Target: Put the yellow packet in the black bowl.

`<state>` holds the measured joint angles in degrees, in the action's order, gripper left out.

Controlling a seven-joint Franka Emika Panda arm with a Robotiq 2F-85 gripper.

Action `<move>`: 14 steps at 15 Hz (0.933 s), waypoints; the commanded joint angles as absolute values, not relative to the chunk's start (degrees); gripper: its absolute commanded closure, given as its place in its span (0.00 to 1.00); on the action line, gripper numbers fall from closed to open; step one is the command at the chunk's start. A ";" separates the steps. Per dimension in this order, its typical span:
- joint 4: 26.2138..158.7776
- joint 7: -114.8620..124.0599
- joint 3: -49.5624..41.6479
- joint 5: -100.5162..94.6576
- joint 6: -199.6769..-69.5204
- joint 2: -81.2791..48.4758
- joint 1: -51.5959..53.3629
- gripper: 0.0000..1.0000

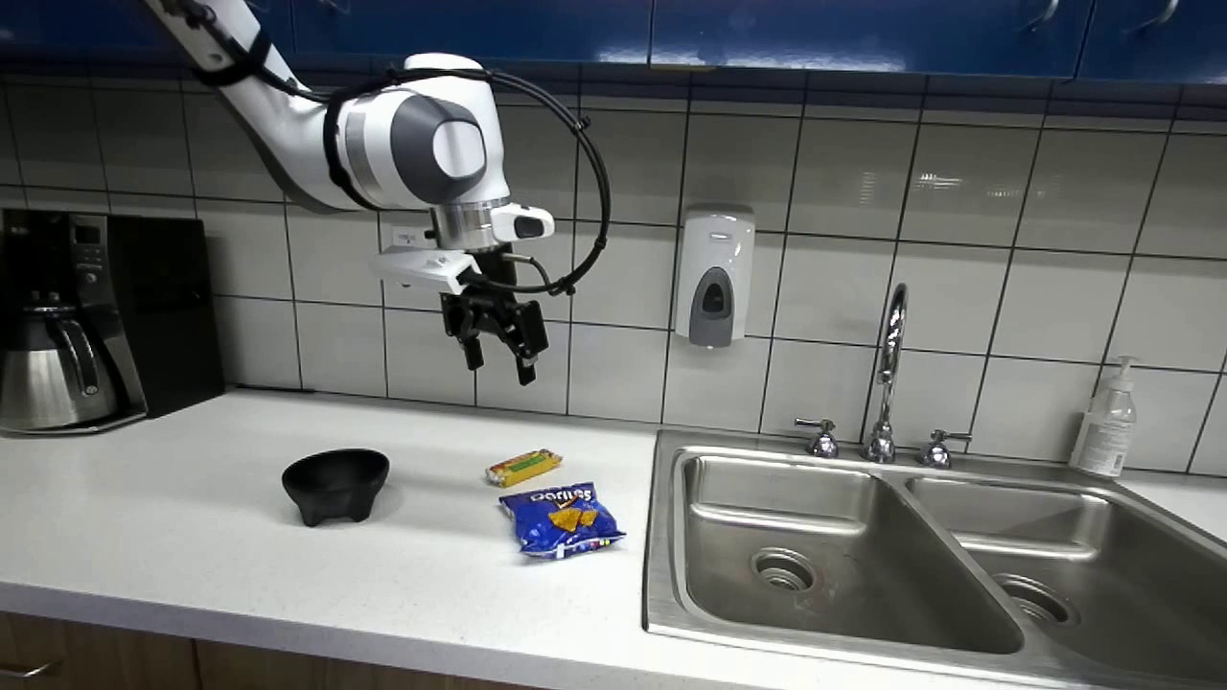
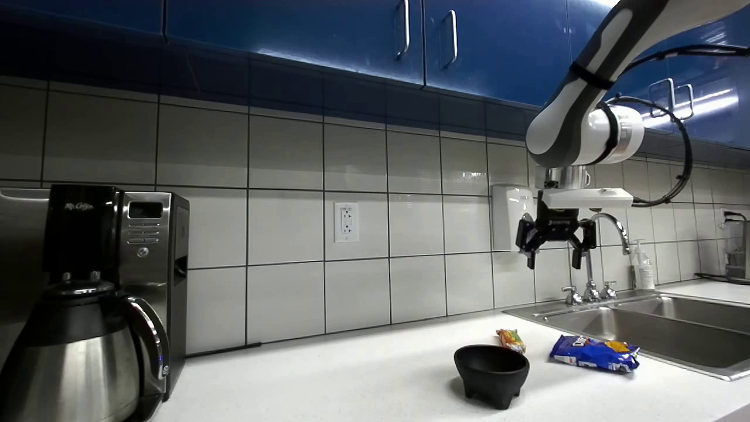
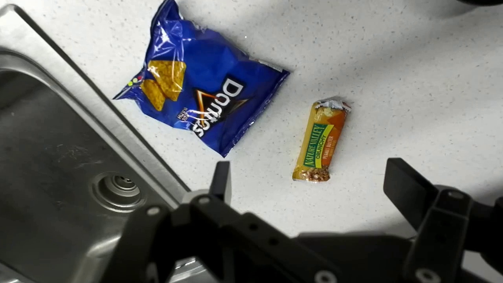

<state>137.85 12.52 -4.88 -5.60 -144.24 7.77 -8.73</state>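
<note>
Fingers (image 3: pixel 408 192) stand apart, the yellow packet (image 3: pixel 322 141) whole in the wrist view, the black bowl (image 3: pixel 481 1) cropped to a sliver

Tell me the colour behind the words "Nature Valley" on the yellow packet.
Dark green on the yellow packet, best seen in the wrist view.

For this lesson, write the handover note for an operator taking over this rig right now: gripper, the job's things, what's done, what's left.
Gripper: open, holding nothing, above the counter.
Yellow packet, a Nature Valley Crunchy peanut butter bar: lying on the counter near the blue Doritos bag, not touching it.
Black bowl: upright on its feet on the counter, between the bar and the coffee maker in an exterior view.
Done: neither grasp nor placement; the bar is outside the bowl.
Left: lower, grip the bar, lift, carry it over the bowl, release. Leave the Doritos bag.
</note>
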 commanded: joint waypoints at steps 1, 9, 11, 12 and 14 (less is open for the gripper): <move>131.22 14.98 -4.30 -5.27 -143.74 0.77 -7.51 0.00; 122.13 18.09 -5.57 -5.55 -143.01 -10.16 -5.11 0.00; 120.42 18.66 -5.90 -5.48 -142.73 -12.30 -4.75 0.00; 119.64 18.88 -6.05 -5.47 -142.57 -13.35 -4.58 0.00; 118.41 19.11 -6.31 -5.28 -142.41 -15.08 -4.27 0.00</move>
